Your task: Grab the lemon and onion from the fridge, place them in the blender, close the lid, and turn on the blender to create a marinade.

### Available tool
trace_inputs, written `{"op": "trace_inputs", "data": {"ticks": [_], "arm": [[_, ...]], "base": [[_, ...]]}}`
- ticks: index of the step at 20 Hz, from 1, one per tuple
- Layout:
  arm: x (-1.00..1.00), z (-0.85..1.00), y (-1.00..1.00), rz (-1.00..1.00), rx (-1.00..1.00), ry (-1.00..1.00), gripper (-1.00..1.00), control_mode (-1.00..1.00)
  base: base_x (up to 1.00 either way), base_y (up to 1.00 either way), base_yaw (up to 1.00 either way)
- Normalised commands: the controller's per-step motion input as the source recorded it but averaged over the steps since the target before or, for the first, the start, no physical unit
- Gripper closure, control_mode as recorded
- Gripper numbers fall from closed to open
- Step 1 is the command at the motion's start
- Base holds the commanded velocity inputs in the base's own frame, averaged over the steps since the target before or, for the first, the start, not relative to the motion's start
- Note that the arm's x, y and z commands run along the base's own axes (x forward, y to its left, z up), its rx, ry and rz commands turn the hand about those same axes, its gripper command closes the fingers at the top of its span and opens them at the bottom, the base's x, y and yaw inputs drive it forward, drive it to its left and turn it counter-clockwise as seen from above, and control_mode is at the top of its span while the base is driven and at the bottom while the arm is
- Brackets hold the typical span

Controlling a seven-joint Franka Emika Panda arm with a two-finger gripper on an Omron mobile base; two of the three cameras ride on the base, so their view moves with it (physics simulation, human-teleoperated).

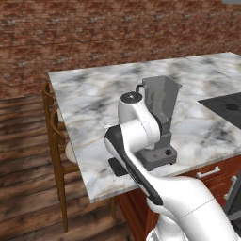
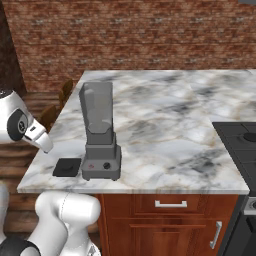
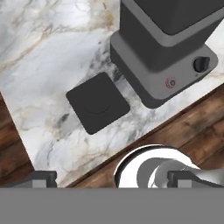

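while the lid point(image 3: 98, 103) lies flat on the counter point(image 1: 94, 99) just left of the blender point(image 2: 101, 135) | gripper point(image 3: 112, 177) above, spread, empty | descend centred, straddle lid's edges

Brick wall point(image 1: 94, 33): red-brown, across the top of both base views. Floor point(image 1: 23, 164): dark wood planks, left side of left base view. Counter point(image 2: 165, 130): grey-veined white marble, centre. Cabinets point(image 2: 170, 220): reddish wood, silver handles, below the counter. Chairs point(image 1: 54, 136): wooden, at the counter's left edge. Cooktop point(image 2: 240, 142): black, right edge.
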Motion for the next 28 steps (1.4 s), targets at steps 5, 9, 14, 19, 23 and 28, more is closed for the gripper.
{"op": "trace_inputs", "data": {"ticks": [5,9,14,19,23,28], "arm": [[0.1,-0.45,-0.13,-0.01,0.0,0.0,-1.0,-1.0],[0.09,-0.45,-0.08,0.0,0.0,0.0,-1.0,-1.0],[0.11,-0.35,-0.03,0.0,0.0,0.0,-1.0,-1.0],[0.15,-0.23,-0.01,0.0,0.0,0.0,-1.0,-1.0],[0.19,-0.16,-0.01,0.0,0.0,0.01,-1.0,-1.0],[0.18,-0.19,0.0,0.0,0.0,0.02,-1.0,-1.0]], "base": [[0.0,0.0,0.0],[0.0,0.0,0.0],[0.0,0.0,0.0],[0.0,0.0,0.0],[0.0,0.0,0.0],[0.0,0.0,0.0]]}}
